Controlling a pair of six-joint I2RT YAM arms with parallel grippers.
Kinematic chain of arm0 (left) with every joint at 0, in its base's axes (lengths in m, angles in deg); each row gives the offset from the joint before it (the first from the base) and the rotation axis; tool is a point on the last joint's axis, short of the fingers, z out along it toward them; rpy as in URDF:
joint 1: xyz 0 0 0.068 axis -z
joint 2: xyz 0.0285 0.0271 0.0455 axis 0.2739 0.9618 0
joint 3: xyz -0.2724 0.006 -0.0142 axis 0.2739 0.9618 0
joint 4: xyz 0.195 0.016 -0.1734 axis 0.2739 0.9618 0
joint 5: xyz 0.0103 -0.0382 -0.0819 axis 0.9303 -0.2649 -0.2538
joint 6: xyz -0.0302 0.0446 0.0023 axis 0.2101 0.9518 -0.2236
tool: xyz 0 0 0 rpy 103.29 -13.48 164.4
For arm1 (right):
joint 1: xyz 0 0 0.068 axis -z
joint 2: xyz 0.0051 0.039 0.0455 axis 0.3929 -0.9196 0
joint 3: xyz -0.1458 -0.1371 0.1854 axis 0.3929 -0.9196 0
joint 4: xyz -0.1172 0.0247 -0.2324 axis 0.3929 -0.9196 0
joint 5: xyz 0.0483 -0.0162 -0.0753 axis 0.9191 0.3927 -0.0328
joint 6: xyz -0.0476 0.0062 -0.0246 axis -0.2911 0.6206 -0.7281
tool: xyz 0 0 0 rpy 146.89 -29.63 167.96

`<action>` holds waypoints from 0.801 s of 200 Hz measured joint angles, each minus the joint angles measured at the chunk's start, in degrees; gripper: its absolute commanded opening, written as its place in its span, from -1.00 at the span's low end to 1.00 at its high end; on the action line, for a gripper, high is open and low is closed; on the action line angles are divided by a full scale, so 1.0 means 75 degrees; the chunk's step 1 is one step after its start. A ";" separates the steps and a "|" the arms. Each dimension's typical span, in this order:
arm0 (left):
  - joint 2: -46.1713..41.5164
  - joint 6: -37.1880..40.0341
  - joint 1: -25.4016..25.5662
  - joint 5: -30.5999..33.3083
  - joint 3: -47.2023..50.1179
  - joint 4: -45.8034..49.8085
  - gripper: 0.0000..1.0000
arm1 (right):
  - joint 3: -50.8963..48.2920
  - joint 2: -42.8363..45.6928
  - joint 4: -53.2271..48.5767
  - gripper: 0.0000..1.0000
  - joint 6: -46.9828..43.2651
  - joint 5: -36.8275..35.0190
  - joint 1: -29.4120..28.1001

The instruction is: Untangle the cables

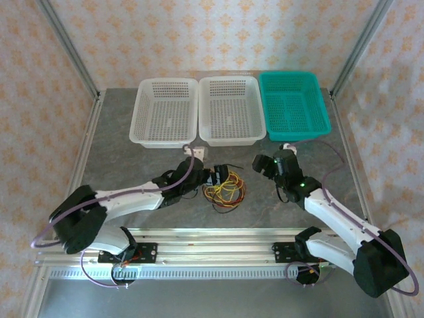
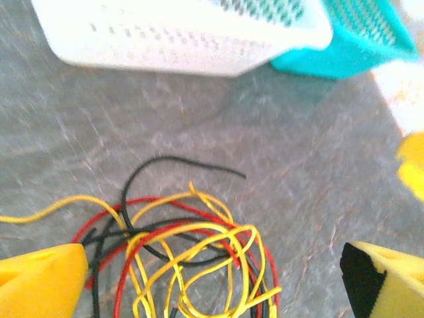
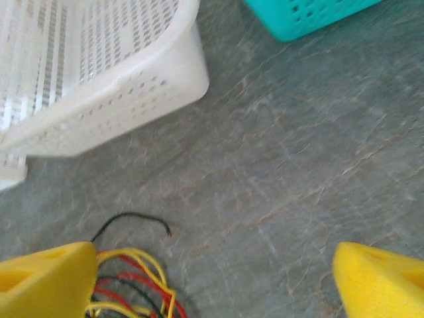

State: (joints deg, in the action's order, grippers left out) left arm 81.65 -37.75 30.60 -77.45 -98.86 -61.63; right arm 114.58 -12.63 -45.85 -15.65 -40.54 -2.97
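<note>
From above, the grey worktop (image 1: pixel 119 165) has three baskets in a row along its far edge: a first white basket (image 1: pixel 164 137) toward the far left corner, a second white basket (image 1: pixel 228 137) in the middle, and a teal basket (image 1: pixel 298 132) toward the far right corner. The cables (image 1: pixel 225 191) lie in one mixed-up pile of red, yellow and black, around the middle of the worktop, a bit closer to the near edge. The left gripper (image 1: pixel 213 177) is at the far left side of the pile. It looks like it is just above the wires, but that is hard to see from here. The right gripper (image 1: pixel 264 162) is off to the right of the pile, apart from it.

From the left wrist, the left gripper (image 2: pixel 213 262) has its yellow fingers (image 2: pixel 40 281) spread wide. The cables (image 2: pixel 192 252) lie loose on the worktop between them, and nothing is grabbed. The second white basket (image 2: pixel 179 40) and the teal basket (image 2: pixel 358 40) sit behind.

From the right wrist, the right gripper (image 3: pixel 213 271) is spread wide too, with bare worktop between its fingers (image 3: pixel 377 281). The cables (image 3: pixel 136 278) peek out beside its left finger. The second white basket (image 3: pixel 132 79) and the teal basket (image 3: pixel 311 13) are at the top.
</note>
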 measured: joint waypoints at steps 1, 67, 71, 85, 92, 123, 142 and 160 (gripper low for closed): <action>-0.0020 0.0000 0.0000 0.0015 0.0000 0.0006 0.99 | 0.0006 -0.0003 -0.0012 0.73 0.0003 0.0023 0.0000; -0.0994 -0.0023 -0.0003 0.0615 0.0440 0.0522 0.99 | 0.0705 -0.0653 -0.0402 0.30 -0.0600 0.1000 -0.0414; -0.1000 -0.0023 -0.0006 0.0600 0.0460 0.0551 0.99 | 0.0714 -0.0714 -0.0405 0.27 -0.0612 0.1070 -0.0431; -0.1008 -0.0020 -0.0006 0.0571 0.0495 0.0656 0.99 | 0.0731 -0.0953 -0.0425 0.18 -0.0769 0.1303 -0.0472; -0.1008 -0.0020 -0.0006 0.0548 0.0501 0.0691 0.99 | 0.0752 -0.1087 -0.0449 0.14 -0.0845 0.1425 -0.0484; -0.1026 -0.0020 -0.0006 0.0210 0.0664 0.0644 0.99 | 0.0813 -0.1708 -0.0498 -0.03 -0.1166 0.2060 -0.0565; -0.1037 -0.0020 -0.0006 0.0038 0.0903 0.0551 0.99 | 0.0819 -0.2028 -0.0533 -0.13 -0.1279 0.2276 -0.0726; -0.1035 0.0000 -0.0006 -0.0087 0.0956 0.0536 0.99 | 0.0868 -0.2328 -0.0545 -0.21 -0.1329 0.2299 -0.0935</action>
State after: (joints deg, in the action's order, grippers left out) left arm 73.89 -37.75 30.56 -78.11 -91.69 -57.61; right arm 121.09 -30.10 -49.94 -25.62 -23.30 -9.99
